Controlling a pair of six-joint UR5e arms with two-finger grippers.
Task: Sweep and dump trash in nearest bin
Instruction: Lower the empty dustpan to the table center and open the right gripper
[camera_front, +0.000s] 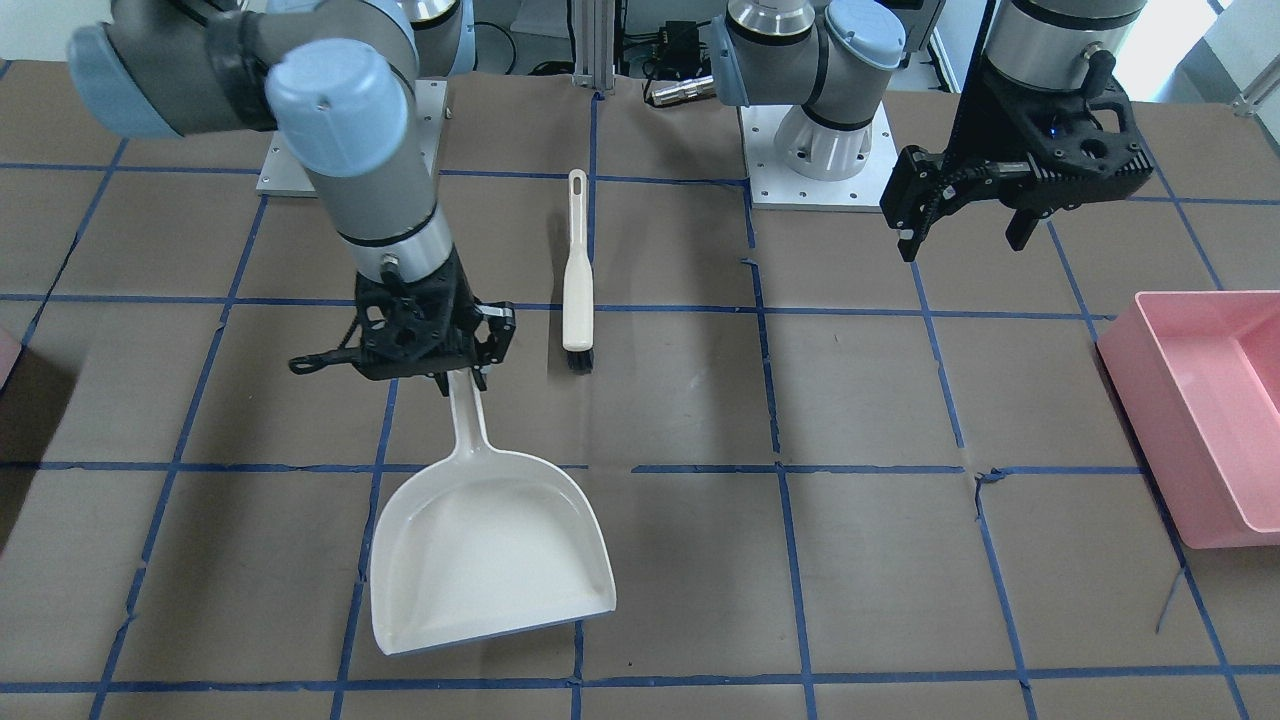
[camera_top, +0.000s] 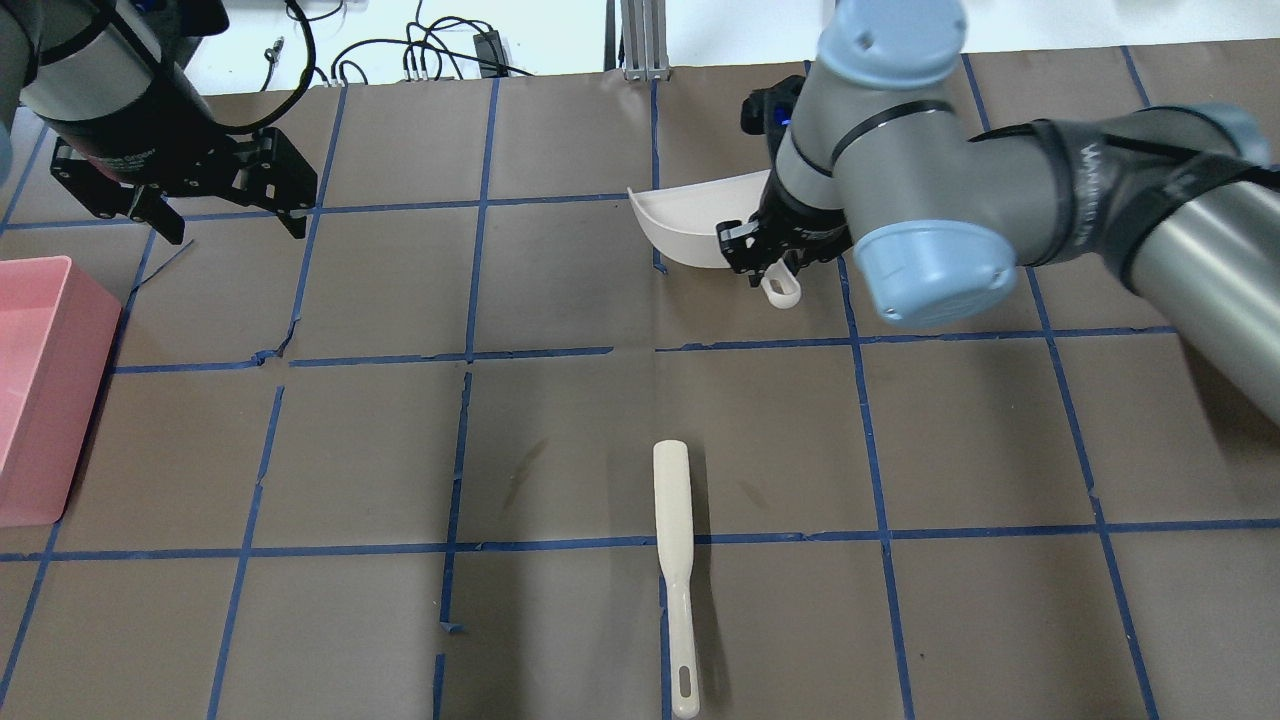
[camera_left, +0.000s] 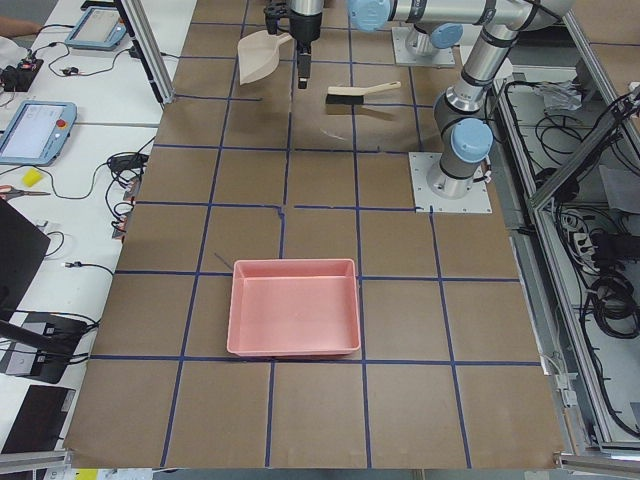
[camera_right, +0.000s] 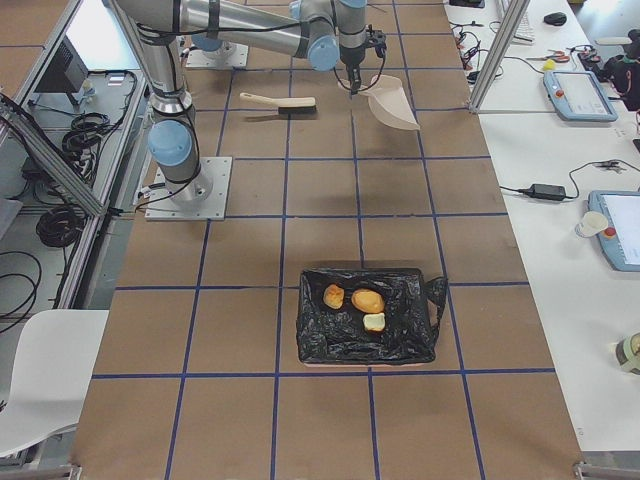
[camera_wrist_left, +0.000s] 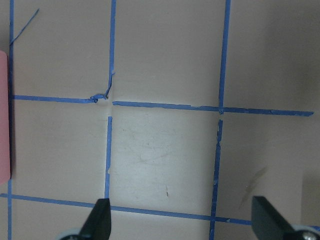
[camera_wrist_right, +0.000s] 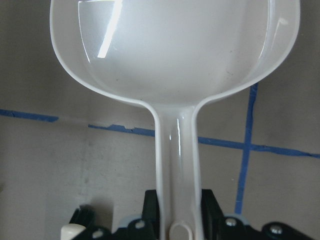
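one white dustpan (camera_front: 490, 545), one cream brush (camera_front: 577, 270), one large pink tub (camera_front: 1200, 420). three scraps of trash (camera_right: 368, 301) lie close together on one black bag (camera_right: 330, 342) near the right end of the table (camera_right: 240, 330). the bin (camera_front: 4, 358) shows only as a pink sliver at the frame edge. the right gripper (camera_front: 462, 375) is clamped on the dustpan's handle (camera_front: 466, 420). the left gripper (camera_wrist_left: 182, 220) hangs near the tub, its fingers (camera_wrist_left: 100, 220) wide apart, touching nothing.

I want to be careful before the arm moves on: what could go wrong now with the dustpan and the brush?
1. The right gripper holds the dustpan only near its handle's end, so the wide pan may twist or slip.
2. The brush lies not far from that gripper; a sideways or downward move might knock it.
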